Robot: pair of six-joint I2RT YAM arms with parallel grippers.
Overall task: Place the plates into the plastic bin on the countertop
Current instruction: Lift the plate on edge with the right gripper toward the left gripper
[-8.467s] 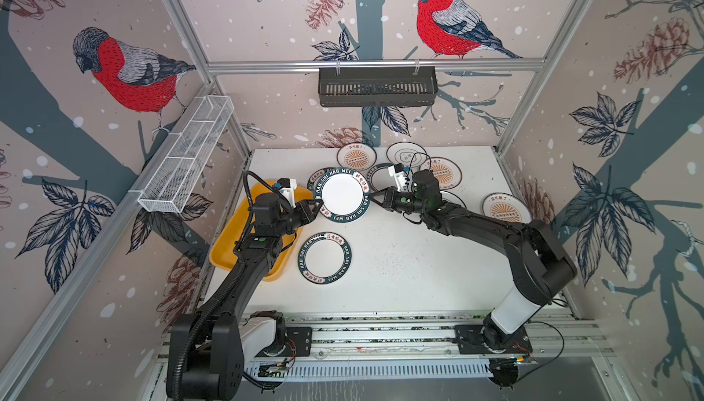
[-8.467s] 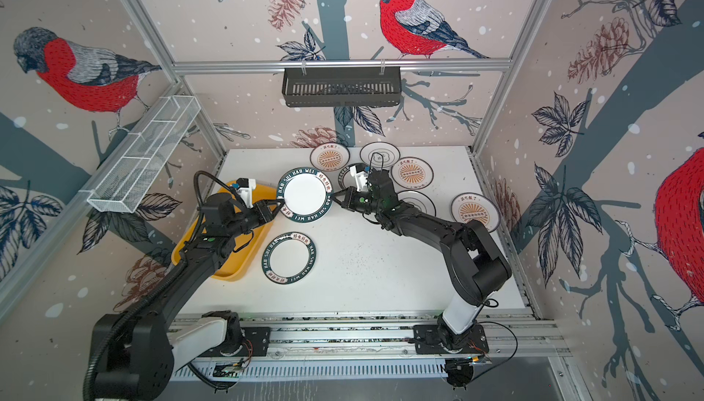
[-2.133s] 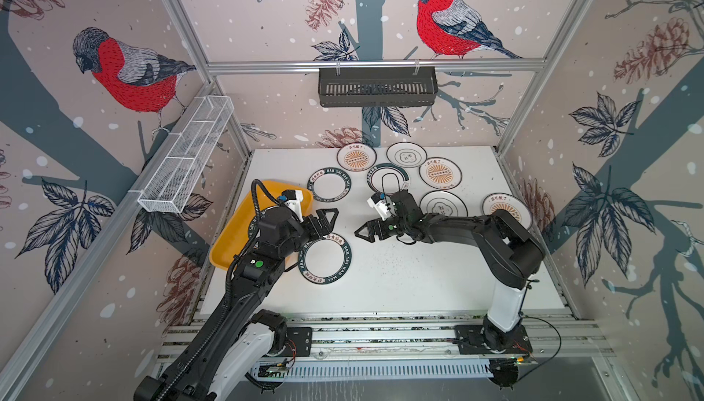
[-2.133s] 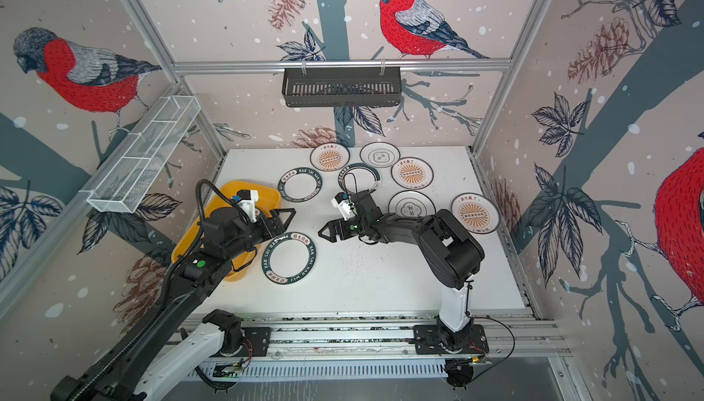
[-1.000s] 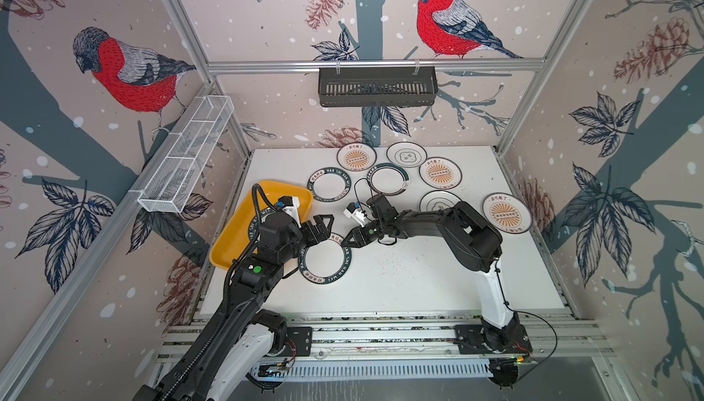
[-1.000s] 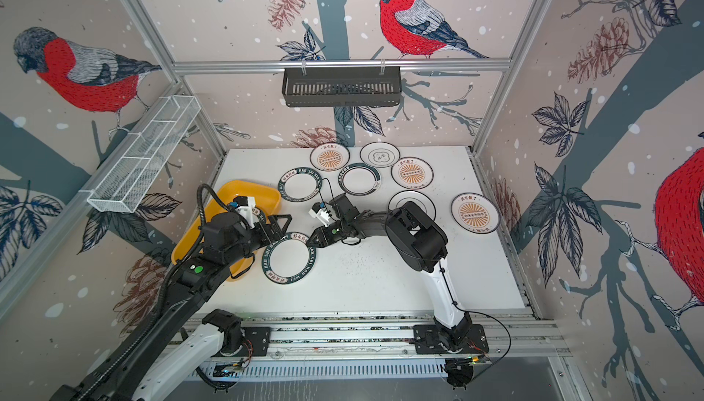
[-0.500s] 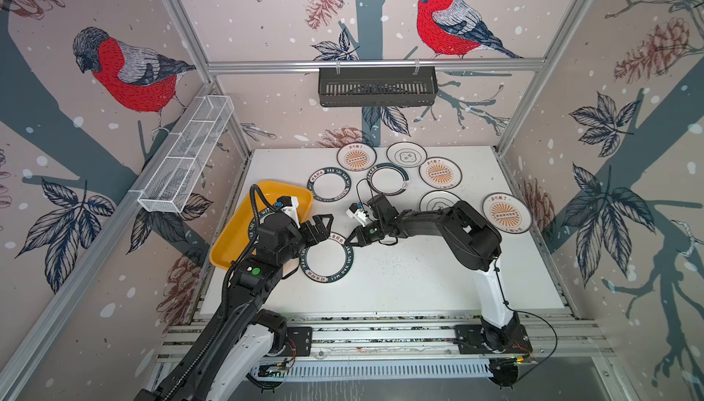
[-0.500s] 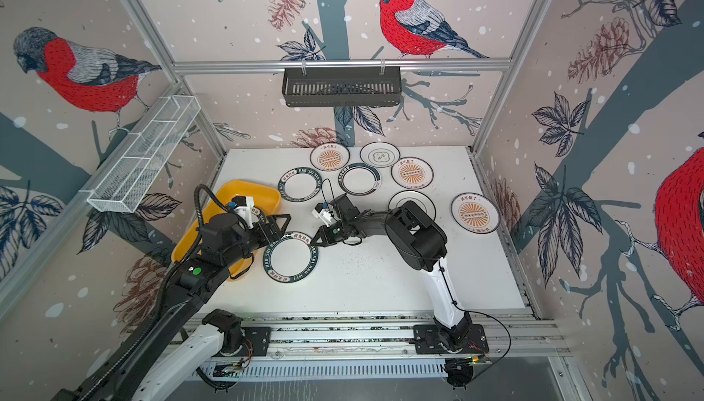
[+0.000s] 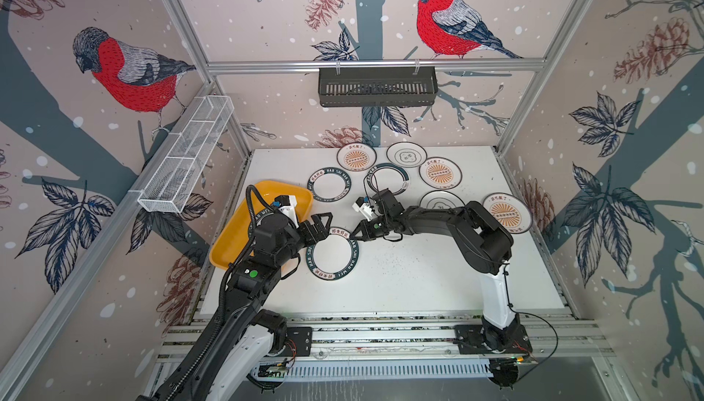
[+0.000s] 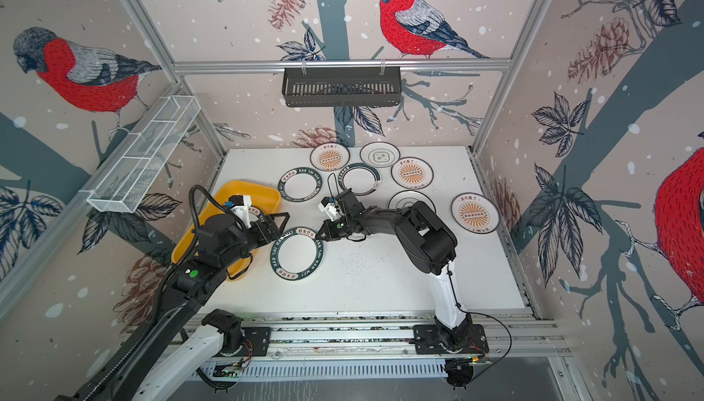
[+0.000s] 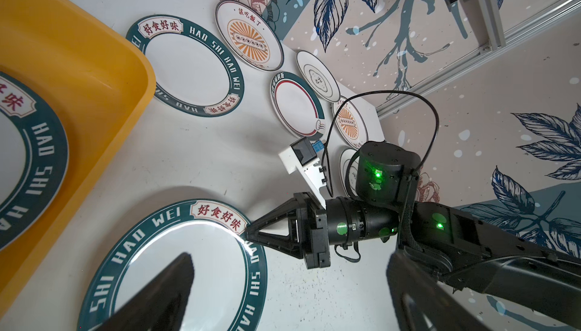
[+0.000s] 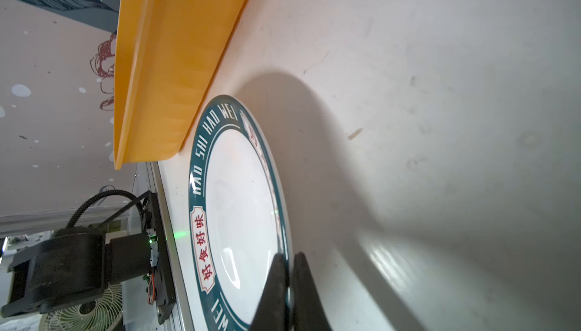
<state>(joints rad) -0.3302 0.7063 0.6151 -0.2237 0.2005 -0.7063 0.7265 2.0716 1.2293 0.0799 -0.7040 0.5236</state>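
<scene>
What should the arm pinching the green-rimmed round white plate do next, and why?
Probably lift that rim a little. The right gripper is shut on the edge of the green-lettered white round plate, which lies on the white countertop beside the yellow plastic bin; the left gripper stands open alongside.

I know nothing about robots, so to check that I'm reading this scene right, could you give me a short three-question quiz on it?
1. True or false: the right gripper is shut on the rim of the green-lettered plate next to the yellow bin.
2. How many orange sunburst plates lie on the countertop? A) two B) three C) five
3. Fill in: the left gripper is ___ and holds nothing.
Key: 1 true; 2 B; 3 open.
</scene>
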